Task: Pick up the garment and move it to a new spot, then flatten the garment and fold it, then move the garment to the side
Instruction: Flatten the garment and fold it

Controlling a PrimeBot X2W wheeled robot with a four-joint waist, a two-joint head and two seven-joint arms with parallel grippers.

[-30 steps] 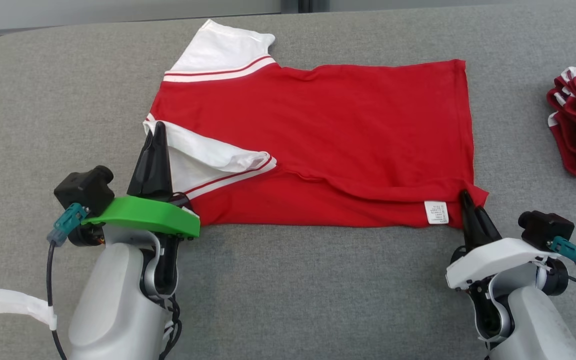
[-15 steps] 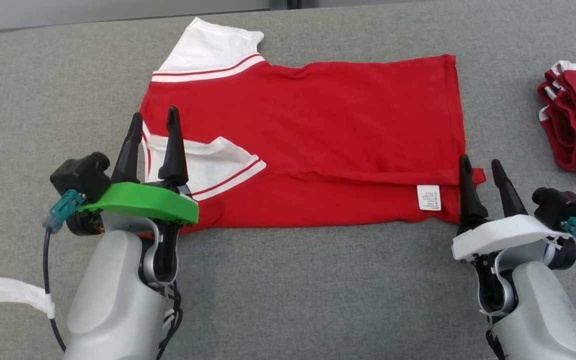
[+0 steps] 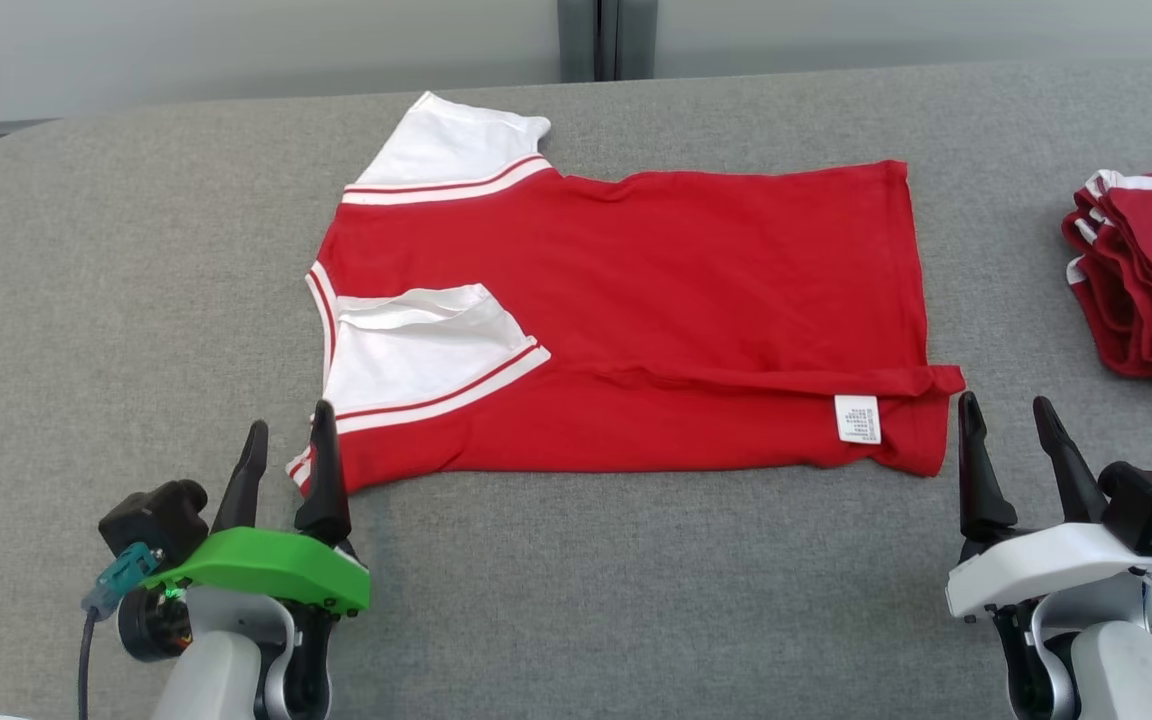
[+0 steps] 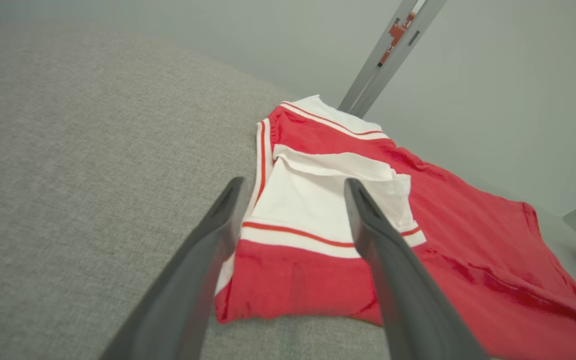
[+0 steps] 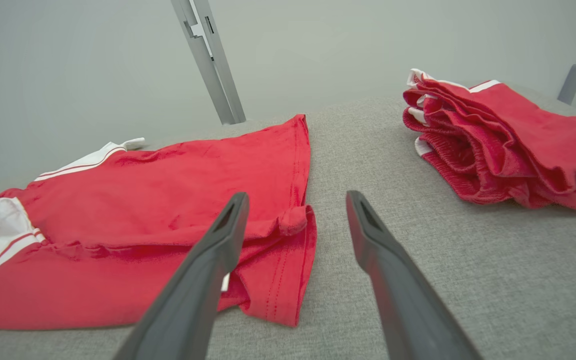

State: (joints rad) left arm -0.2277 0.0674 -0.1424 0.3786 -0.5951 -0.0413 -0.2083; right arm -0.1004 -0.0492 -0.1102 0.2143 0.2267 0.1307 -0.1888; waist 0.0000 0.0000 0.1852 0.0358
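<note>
A red garment (image 3: 656,300) with white sleeves lies flat on the grey table, its near long edge folded over toward the middle. One white sleeve (image 3: 421,345) is folded onto the red body, the other (image 3: 456,140) sticks out at the far left. My left gripper (image 3: 288,438) stands open just off the garment's near left corner (image 4: 248,300), holding nothing. My right gripper (image 3: 1008,415) is open beside the near right corner (image 5: 288,295), with a white care label (image 3: 857,418) close by. Both are apart from the cloth.
A stack of folded red garments (image 3: 1151,270) with white trim sits at the table's right edge, also the folded stack (image 5: 508,145) in the right wrist view. A grey wall and a metal post (image 3: 604,40) stand behind the table (image 3: 136,280).
Both grippers went from shut on the garment's near corners to open, letting go, then drew back toward me. The sleeve now lies flat. The head camera has also shifted.
</note>
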